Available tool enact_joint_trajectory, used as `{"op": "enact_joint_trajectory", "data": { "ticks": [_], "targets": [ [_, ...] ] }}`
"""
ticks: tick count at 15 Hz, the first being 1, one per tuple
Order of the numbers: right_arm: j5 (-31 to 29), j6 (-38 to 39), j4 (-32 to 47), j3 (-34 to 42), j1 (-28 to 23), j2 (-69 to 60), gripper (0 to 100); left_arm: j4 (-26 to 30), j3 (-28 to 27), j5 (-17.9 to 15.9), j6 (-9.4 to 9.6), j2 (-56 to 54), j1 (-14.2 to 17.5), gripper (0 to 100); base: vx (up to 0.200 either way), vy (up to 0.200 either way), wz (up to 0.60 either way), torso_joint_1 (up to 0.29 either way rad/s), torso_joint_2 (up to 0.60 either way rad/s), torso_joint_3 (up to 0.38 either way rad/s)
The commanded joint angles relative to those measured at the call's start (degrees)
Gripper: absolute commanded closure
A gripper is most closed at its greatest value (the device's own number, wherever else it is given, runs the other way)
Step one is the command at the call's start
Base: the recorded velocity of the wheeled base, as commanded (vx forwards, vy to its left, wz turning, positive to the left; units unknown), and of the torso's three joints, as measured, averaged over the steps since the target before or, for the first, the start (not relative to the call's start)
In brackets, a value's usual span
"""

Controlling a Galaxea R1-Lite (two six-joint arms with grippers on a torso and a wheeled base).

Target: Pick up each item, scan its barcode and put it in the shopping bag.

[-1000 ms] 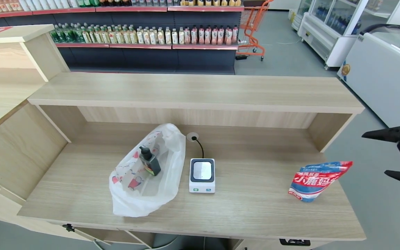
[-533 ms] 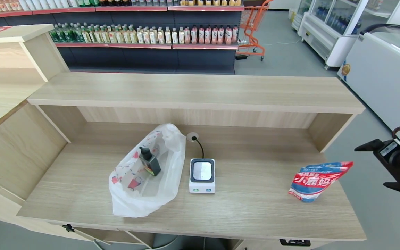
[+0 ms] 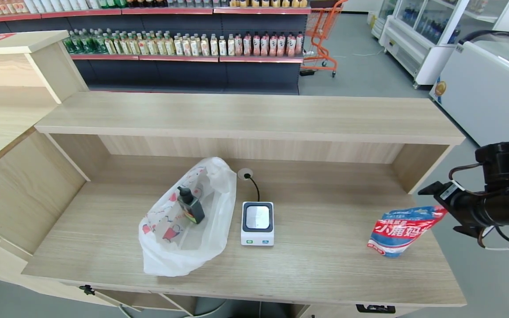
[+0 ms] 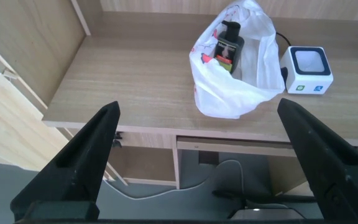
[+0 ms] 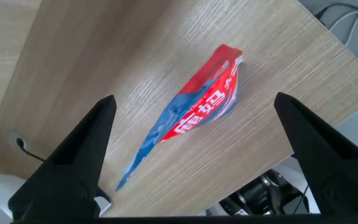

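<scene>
Our right end effector (image 5: 194, 98) hung off the table's right-hand end, its two fingers spread wide with nothing between them. Ahead of that gap stood the red, blue and white pouch (image 3: 401, 232), not yet touched. From the wrist it showed as a narrow strip, so we judged the wide opening was meant to straddle its thin top edge rather than its broad printed faces. The pouch sat close to the end of the table (image 3: 316, 269) nearest this end effector, which we thought would keep the reach short.

Farther from the end effector, past the pouch, lay the scanner (image 3: 257, 223), its window facing up. Beyond that was the shopping bag (image 3: 179, 260), slumped open with a dark bottle (image 3: 191, 207) already inside. We read that order as deliberate, since an item lifted here would cross the scanner on its way to the bag.

Our left end effector (image 4: 199, 104) was likewise wide open and empty. It was held off the table's near edge with the bag ahead of it, probably parked clear of the other arm's path.
</scene>
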Motion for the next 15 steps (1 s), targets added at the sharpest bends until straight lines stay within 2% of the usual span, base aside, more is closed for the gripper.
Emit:
{"op": "enact_joint_trajectory", "data": {
  "ticks": [1, 4, 10, 11, 15],
  "targets": [
    [-0.08, 0.03, -0.8, -0.47, 2.15, 5.4, 0, -0.01, 0.0, 0.0, 0.01, -0.01, 0.01, 0, 0.0, 0.0, 0.0, 0.0, 0.0, 0.0],
    [-0.35, 0.03, -1.59, -1.35, 3.82, 9.44, 0, -0.01, 0.0, 0.0, 0.01, -0.01, 0.01, 0, 0.0, 0.0, 0.0, 0.0, 0.0, 0.0],
    [-0.52, -4.01, -12.23, -1.35, 4.97, 17.88, 0, -0.01, 0.0, 0.0, 0.01, -0.01, 0.01, 0, 0.0, 0.0, 0.0, 0.0, 0.0, 0.0],
    [-0.52, -4.98, -13.28, -1.35, 5.05, 18.59, 100, -0.01, 0.0, 0.0, 0.01, -0.01, 0.09, 0, 0.0, 0.0, 0.0, 0.0, 0.0, 0.0],
    [-0.61, -10.52, -16.45, -0.74, 5.58, 21.31, 100, -0.01, 0.0, 0.0, 0.01, -0.01, 0.01, 0, 0.0, 0.0, 0.0, 0.0, 0.0, 0.0]
  ]
}}
